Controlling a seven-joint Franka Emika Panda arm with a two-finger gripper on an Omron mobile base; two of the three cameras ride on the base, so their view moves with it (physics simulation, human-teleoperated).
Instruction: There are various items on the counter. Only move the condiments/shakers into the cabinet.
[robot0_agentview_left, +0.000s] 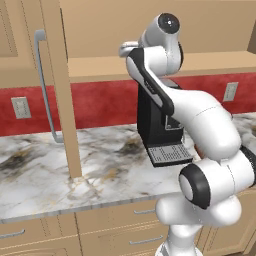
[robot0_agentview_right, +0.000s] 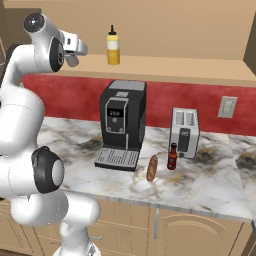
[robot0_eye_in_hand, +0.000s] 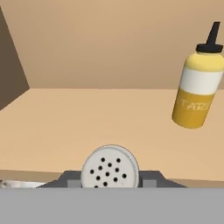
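My gripper is raised to the cabinet shelf and is shut on the grey shaker, whose perforated top faces the hand camera. In the right base view the gripper hangs at the shelf's left end. The yellow squeeze bottle stands upright on that shelf, to the right of the gripper; its label shows in the hand view as well. Down on the counter stand the dark red sauce bottle and, beside it, the brown baguette.
The black coffee machine and the silver toaster stand on the counter below the shelf. The open cabinet door with its long grey handle juts out at the left. A dark side wall bounds the shelf.
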